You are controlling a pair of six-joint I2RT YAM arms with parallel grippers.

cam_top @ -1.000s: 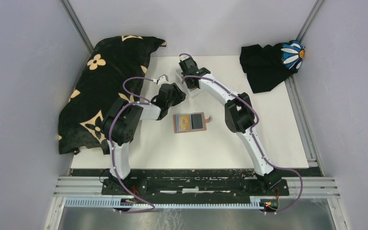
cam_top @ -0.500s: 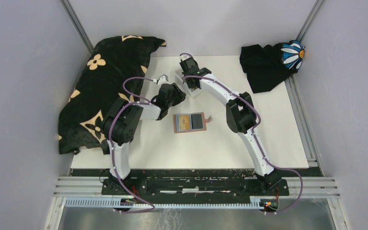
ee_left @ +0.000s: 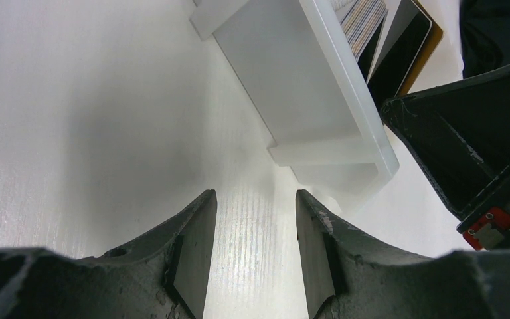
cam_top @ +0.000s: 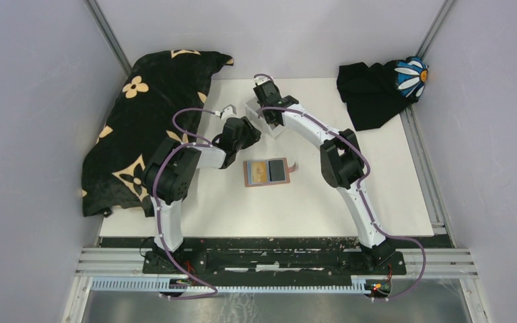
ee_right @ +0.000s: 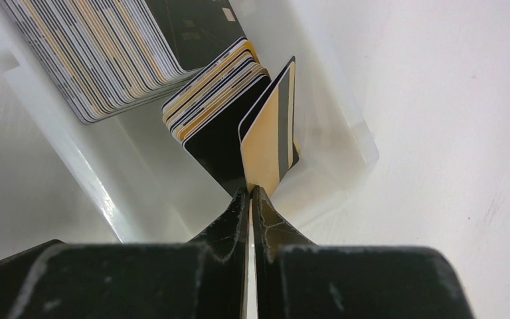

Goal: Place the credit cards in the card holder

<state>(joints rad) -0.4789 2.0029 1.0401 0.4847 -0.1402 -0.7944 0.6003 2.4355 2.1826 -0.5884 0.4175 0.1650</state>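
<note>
Right end effector (cam_top: 262,111) sits down in small white plastic tray (cam_top: 277,128) at far side of white bench (cam_top: 377,175). Tan-brown leather card holder (cam_top: 267,172) lies open mid-bench, apart from both arms.

Left wrist: left end effector (ee_left: 254,199) open, empty, just beside tray.

Right wrist: jaws pinched tight on tilted gold-yellow plastic credit card (ee_right: 269,139) inside tray, next to stacked cards (ee_right: 106,60).

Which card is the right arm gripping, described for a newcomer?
At the far middle of the white table sits a white plastic tray of stacked credit cards. The one meant is the gold card with a dark stripe, pinched in the right gripper's jaws and splayed off its stack.
</note>
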